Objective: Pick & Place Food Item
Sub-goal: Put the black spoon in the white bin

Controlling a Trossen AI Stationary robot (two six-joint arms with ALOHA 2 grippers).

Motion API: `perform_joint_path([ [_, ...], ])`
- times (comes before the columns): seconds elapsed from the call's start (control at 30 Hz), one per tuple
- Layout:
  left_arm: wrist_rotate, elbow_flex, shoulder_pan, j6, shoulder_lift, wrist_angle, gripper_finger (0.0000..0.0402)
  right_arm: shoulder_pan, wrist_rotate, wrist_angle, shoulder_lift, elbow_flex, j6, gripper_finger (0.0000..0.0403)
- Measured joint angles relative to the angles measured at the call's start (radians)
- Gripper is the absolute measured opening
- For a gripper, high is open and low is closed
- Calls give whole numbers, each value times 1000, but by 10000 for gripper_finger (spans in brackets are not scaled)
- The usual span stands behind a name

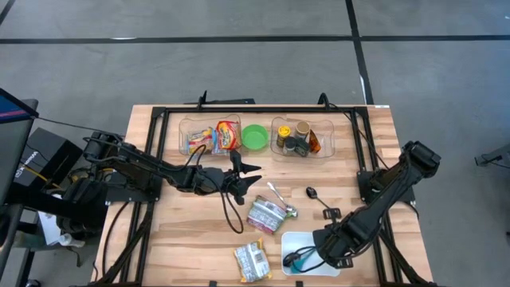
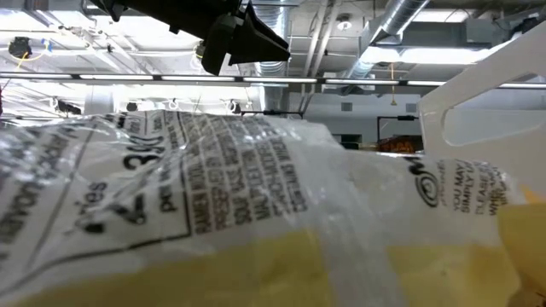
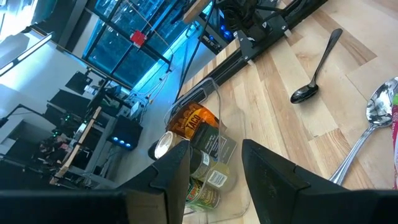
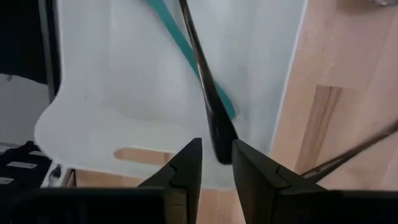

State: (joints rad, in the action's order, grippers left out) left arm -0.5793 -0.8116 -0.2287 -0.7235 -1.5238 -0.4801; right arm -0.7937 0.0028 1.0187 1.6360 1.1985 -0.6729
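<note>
High view: right gripper low over white tray.

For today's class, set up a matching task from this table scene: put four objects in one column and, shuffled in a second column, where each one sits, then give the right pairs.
Things:
1. green bowl
2. black spoon
3. white tray
4. yellow snack packet

Places:
A. at the table's near edge, left of the white tray
B. between the two clear bins at the far side
C. under the right gripper, near the table's front right
D. on bare wood, below the right-hand clear bin

Pairs: 1-B, 2-D, 3-C, 4-A
</note>
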Motion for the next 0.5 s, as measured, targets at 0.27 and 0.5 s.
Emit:
perform_joint_path([
  [0.27, 0, 0, 0, 0, 0, 0, 140, 8, 52, 122, 0, 137, 0, 82],
  [0.5, 0, 0, 0, 0, 0, 0, 140, 44, 306, 252, -1, 242, 0, 82],
])
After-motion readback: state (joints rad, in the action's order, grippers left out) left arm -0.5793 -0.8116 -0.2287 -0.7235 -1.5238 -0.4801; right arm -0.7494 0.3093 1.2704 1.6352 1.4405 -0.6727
